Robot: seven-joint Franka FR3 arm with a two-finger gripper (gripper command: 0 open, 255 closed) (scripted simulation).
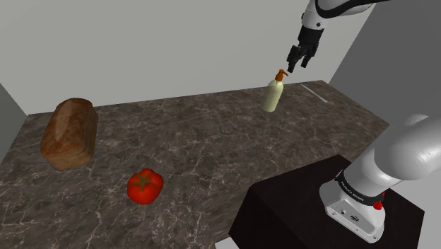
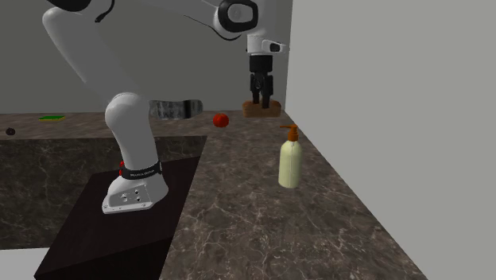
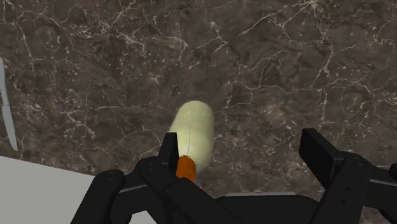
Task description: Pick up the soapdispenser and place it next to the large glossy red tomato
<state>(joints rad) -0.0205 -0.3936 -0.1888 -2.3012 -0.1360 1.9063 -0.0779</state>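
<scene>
Stand (image 1: 297, 205) position: at the near edge of the counter (image 1: 212, 134), on the shoulder view's lower right, with the arm reaching from it toward the far edge.

Tomato (image 1: 145, 186): red and glossy, resting close to the near edge and beside the stand's left side. It marks the destination, and bare counter lies on every side of it.

Bread loaf (image 1: 69, 132): lies farther back along the left edge, apart from the tomato. It is not part of the task.

Soap dispenser (image 1: 273, 93): a pale bottle with an orange pump, standing upright close to the far edge, toward the far right corner and well apart from the tomato.

Gripper (image 1: 297, 65): hangs above the dispenser, slightly off to one side, pointing down. Its jaws are apart and clasp nothing. In the wrist view the pump sits just beside one finger (image 3: 169, 153), not centred in the gap.

Assessment: the current step is the approach to the grasp, with pick-up not yet begun. The gripper probably needs a sideways correction before it descends. The bottle is tall and narrow, so a finger striking the pump could tip it.
</scene>
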